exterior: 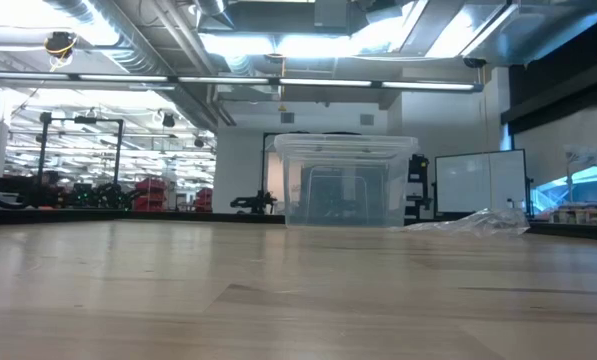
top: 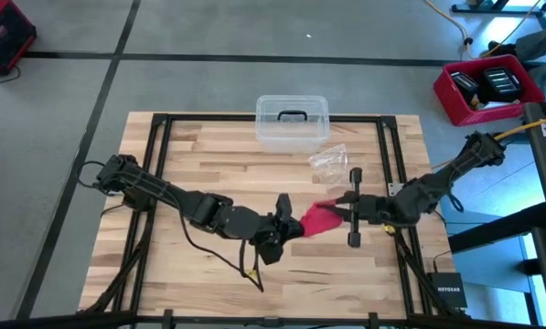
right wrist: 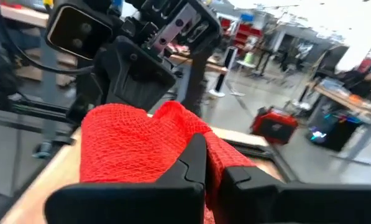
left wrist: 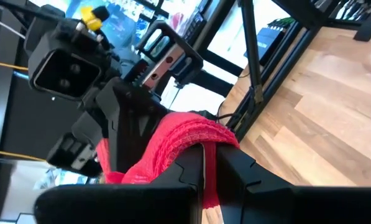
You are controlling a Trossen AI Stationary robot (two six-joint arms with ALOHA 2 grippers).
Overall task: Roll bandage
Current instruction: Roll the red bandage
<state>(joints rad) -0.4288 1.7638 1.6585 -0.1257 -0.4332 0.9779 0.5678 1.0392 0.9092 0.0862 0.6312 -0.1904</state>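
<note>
The bandage (top: 320,218) hangs bunched between the two grippers, raised above the table (top: 218,164) some way in front of the box (top: 292,122). The left gripper (top: 291,225) pinches the bandage's near-left edge, fingers (left wrist: 235,177) squeezed almost together with red cloth draped over them. The right gripper (top: 344,210) clamps the opposite end, fingers (right wrist: 191,165) pressed tight on the fabric. Both wrist views show the other arm's gripper just behind the cloth. The wrapper (top: 329,163) lies between the box and the right gripper. The low view shows only the box and wrapper, so the bandage is probably clear of the surface.
</note>
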